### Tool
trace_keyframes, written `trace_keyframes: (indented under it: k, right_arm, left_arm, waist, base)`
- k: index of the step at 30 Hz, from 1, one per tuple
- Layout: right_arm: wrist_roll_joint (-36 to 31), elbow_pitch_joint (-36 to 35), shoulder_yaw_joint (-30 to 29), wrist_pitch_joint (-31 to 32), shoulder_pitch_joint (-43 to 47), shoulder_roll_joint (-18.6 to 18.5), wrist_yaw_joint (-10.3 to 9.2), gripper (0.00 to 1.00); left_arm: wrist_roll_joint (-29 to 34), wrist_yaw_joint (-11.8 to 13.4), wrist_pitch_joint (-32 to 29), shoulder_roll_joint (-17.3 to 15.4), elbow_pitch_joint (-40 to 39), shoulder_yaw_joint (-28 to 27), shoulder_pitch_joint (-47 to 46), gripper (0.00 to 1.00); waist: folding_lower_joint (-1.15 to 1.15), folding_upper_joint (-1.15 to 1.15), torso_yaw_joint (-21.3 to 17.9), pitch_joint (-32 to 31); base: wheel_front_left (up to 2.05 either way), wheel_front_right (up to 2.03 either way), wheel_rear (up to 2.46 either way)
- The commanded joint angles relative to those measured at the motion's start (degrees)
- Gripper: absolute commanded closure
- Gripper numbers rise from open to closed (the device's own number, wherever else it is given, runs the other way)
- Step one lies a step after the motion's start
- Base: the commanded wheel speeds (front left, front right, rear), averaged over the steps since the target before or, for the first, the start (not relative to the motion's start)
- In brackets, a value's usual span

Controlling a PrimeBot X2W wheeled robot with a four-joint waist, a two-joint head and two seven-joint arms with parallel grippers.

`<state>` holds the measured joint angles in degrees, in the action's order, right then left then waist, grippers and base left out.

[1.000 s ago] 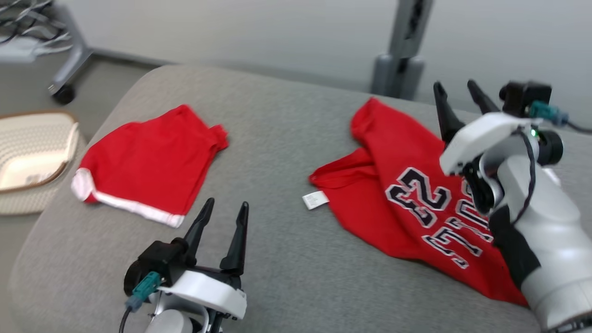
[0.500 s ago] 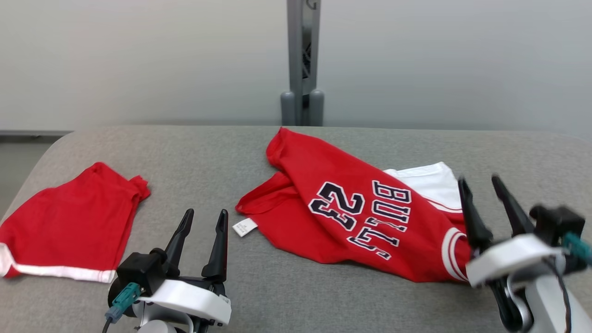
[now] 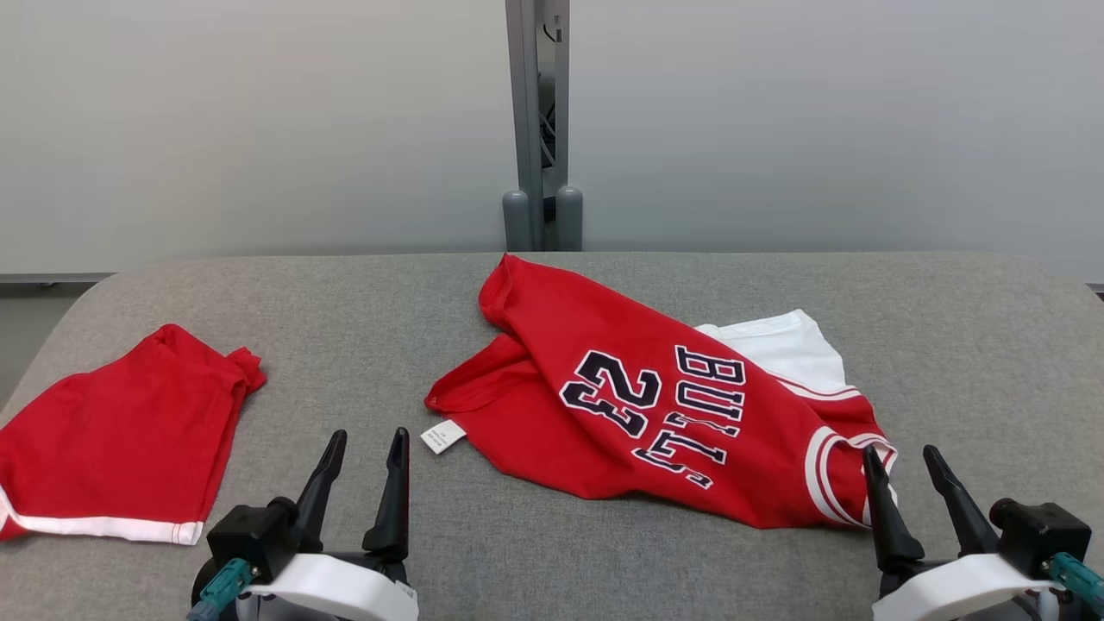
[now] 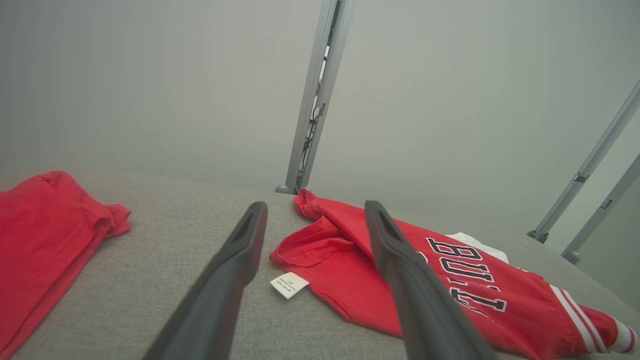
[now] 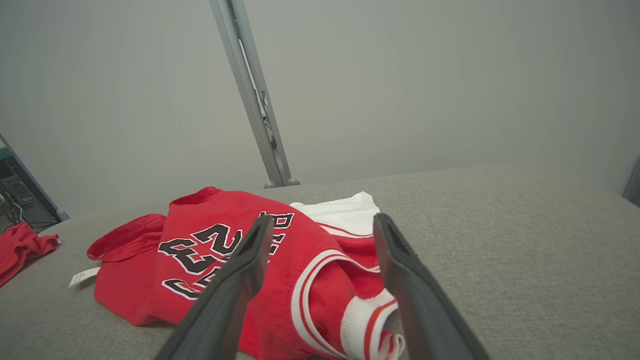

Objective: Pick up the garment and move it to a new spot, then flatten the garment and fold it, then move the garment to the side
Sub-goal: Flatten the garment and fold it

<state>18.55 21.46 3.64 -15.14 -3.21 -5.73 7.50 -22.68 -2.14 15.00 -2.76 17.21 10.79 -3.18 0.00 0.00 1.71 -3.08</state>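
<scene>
At the left edge of the grey padded table (image 3: 604, 552) lie red shorts (image 3: 121, 440) with a white hem, well apart from your work. The garment I take to be yours, the red jersey (image 3: 638, 414), sprawls across the middle of the table, running from near the far edge down towards the near right. It is rumpled, with its left side doubled under and a white care label (image 3: 442, 436) poking out beside it. Expect it to be light, limp and a little slick: it will sag and slide rather than keep any shape, so pinch at doubled or trimmed edges, not the flat printed panel. On the left, the folded red edge just beyond the label looks like a good hold; on the right, the striped white trim at the near end should give you something thicker to bite. A white cloth (image 3: 780, 349) shows at the jersey's far right side; you cannot tell whether it is part of the jersey. Your left gripper (image 3: 369, 434) sits near the table's near edge with its jaws parted and nothing between them, just short of the label. Your right gripper (image 3: 900, 450) is likewise spread and empty, its tips right at the striped trim; whether they touch it, you cannot tell.
</scene>
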Motion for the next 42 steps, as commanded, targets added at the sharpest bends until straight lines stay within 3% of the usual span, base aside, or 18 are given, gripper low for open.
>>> trace_keyframes:
  k: [1,10,21,28,29,30,31,37,42]
  right_arm:
    - [-0.25,0.40,-0.23,-0.10,0.02,-0.13,-0.01,0.00]
    - [0.69,10.65,-0.50,-0.10,-0.92,-0.97,-0.01,0.00]
    - [-2.10,21.33,3.53,-0.09,-5.92,-3.54,-0.02,0.00]
    - [-2.88,27.47,6.84,-0.10,-9.53,-3.22,-0.02,0.00]
    - [-2.53,28.23,7.61,-0.10,-10.01,-3.13,-0.02,0.11]
    - [-2.27,28.72,8.49,-0.10,-10.50,-3.04,-0.02,0.68]
    - [-1.76,28.97,9.57,-0.09,-10.92,-2.88,-0.02,1.00]
    - [8.09,25.11,17.82,0.43,-11.86,-1.16,-0.02,1.00]
    - [21.15,13.32,27.56,4.47,-11.26,-3.00,-0.01,1.00]
  left_arm:
    - [0.52,-0.29,0.19,-0.24,0.09,-0.19,0.25,0.00]
    - [1.04,-0.70,0.19,-0.26,0.59,0.63,-0.48,0.00]
    - [2.12,-1.39,0.19,-0.24,1.18,0.59,-1.16,0.00]
    - [2.56,-1.81,0.20,-0.24,1.30,0.79,-1.46,0.00]
    - [2.62,-1.84,0.19,-0.24,1.30,0.78,-1.49,0.00]
    - [2.61,-1.89,0.19,-0.23,1.30,0.79,-1.53,0.00]
    - [2.60,-1.89,0.20,-0.24,1.33,0.81,-1.54,0.00]
    - [2.72,-1.50,0.19,-0.24,1.58,0.69,-0.96,0.00]
    - [2.51,-1.35,0.19,-0.24,1.48,0.43,-0.56,0.00]
  waist:
    - [0.00,0.00,0.05,0.06]
    - [0.00,0.00,1.64,1.08]
    - [0.00,0.00,4.05,2.19]
    - [0.00,0.00,5.43,2.49]
    - [0.00,0.00,5.55,2.54]
    - [0.00,0.00,5.66,2.57]
    - [0.00,0.00,5.74,2.56]
    - [0.00,0.00,5.61,1.74]
    - [0.00,0.00,4.66,0.78]
  base:
    - [0.00,0.00,0.00]
    - [0.00,0.00,0.00]
    - [0.00,0.00,0.00]
    - [0.00,0.00,0.00]
    - [0.00,0.00,0.00]
    - [0.00,0.00,0.00]
    - [0.00,0.00,0.00]
    - [0.00,0.00,0.00]
    - [0.00,0.00,0.00]
